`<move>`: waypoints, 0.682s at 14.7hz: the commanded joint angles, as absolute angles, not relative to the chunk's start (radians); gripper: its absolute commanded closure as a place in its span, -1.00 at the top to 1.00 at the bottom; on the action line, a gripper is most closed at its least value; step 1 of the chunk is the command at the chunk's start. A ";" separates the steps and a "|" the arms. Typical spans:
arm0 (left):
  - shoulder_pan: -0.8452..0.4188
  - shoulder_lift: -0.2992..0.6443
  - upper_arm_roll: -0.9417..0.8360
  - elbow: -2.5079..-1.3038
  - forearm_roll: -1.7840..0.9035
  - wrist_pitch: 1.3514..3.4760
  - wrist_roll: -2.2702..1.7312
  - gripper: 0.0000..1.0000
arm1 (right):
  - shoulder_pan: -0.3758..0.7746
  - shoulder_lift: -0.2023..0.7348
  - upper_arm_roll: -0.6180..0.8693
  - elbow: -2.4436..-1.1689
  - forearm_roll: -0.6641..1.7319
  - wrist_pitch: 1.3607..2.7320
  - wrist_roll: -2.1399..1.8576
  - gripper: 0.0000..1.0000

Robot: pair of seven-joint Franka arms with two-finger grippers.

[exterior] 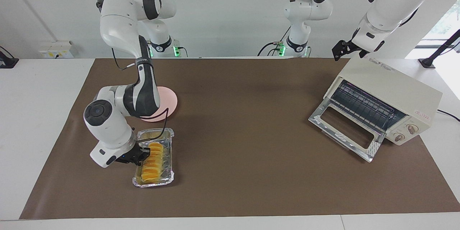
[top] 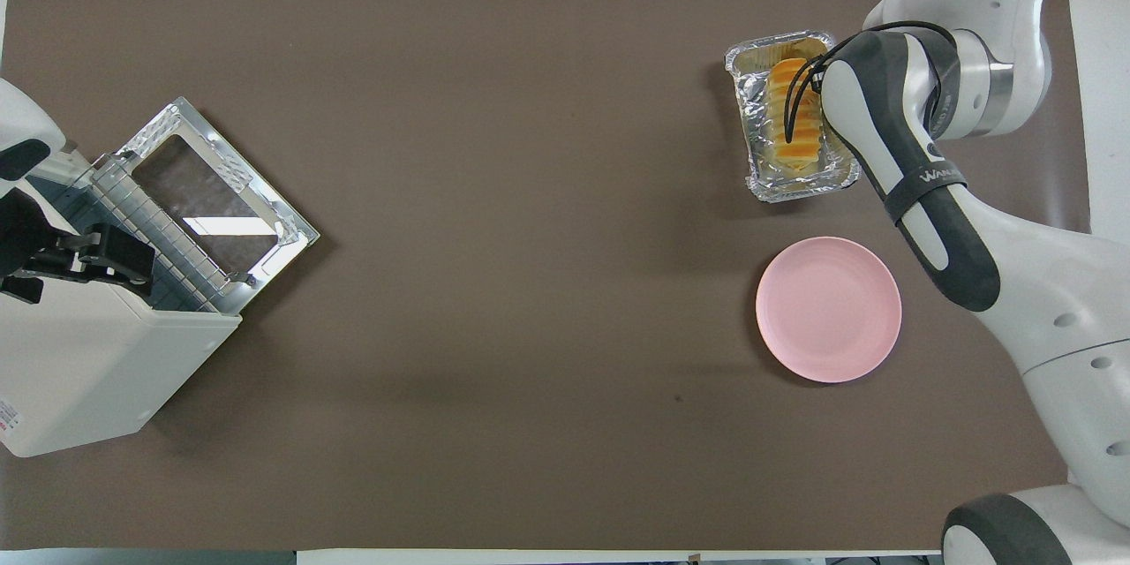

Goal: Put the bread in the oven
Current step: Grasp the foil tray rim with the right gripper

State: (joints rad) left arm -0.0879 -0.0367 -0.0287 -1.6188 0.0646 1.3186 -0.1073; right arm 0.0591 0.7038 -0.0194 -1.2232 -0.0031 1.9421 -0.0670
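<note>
- The step is the pickup: the right claw (exterior: 145,150) is clenched on the rim of the foil tray (exterior: 169,176).
- Next it must move the tray with the bread in it toward the oven (exterior: 390,95), whose door lies open.
- The left claw (exterior: 339,51) waits released over the oven.

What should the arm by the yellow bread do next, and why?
Probably move the tray toward the oven. The right gripper looks shut on the rim of the foil tray, in which the bread lies. The oven at the left arm's end stands with its door down, so moving the tray with the loaf in it comes first.
</note>
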 commanded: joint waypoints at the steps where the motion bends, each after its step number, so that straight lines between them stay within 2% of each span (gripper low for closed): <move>1: -0.080 -0.063 -0.031 -1.646 0.051 1.327 -0.106 1.00 | 0.081 0.695 0.006 -1.115 0.021 1.807 0.020 -1.00; 5: -0.080 -0.063 -0.031 -1.646 0.051 1.327 -0.106 1.00 | 0.213 0.690 0.000 -1.043 0.021 1.701 0.214 -1.00; 10: -0.080 -0.063 -0.031 -1.646 0.051 1.327 -0.106 1.00 | 0.391 0.667 0.002 -1.046 0.118 1.742 0.498 -1.00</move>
State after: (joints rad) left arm -0.0879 -0.0367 -0.0287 -1.6188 0.0646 1.3187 -0.1073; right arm 0.3490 0.6787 0.0064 -1.0469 0.0754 1.7223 0.4265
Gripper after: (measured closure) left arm 0.000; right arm 0.987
